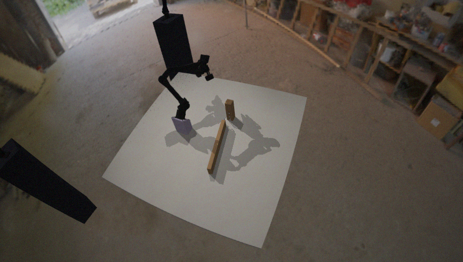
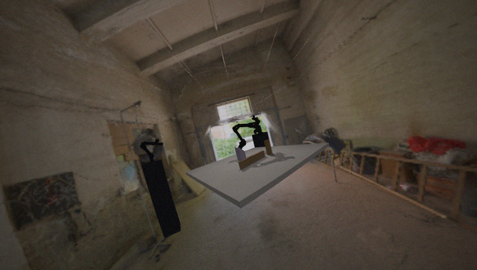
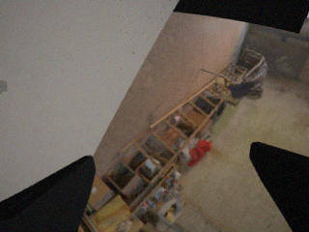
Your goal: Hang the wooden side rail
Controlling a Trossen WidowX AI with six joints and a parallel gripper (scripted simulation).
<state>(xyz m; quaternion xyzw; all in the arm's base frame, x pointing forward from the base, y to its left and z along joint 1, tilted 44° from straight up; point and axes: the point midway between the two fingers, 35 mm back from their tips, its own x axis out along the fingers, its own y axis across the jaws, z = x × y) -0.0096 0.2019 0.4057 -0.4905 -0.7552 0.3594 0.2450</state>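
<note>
The wooden side rail (image 1: pixel 216 149) (image 2: pixel 251 160) lies along the table on its narrow edge. Its far end points toward the foot of the upright headboard post (image 1: pixel 229 109) (image 2: pixel 268 147). A small gap shows between them in the top view. Small light spots show on the post's face; the slot, pins and hooks are too small to make out well. My gripper (image 3: pixel 173 157) (image 1: pixel 209 76) is open and empty. It is raised well above the table, behind and left of the post in the top view. Neither rail nor post shows between the fingers in the wrist view.
The white table (image 1: pixel 155 182) (image 2: pixel 234 190) (image 3: pixel 58 116) carries my arm's lavender base (image 1: pixel 182 125) (image 2: pixel 240 153), left of the rail. A black pedestal (image 1: pixel 173 40) stands behind the table. Another black pedestal (image 1: pixel 45 185) (image 2: pixel 160 197) stands off to the left.
</note>
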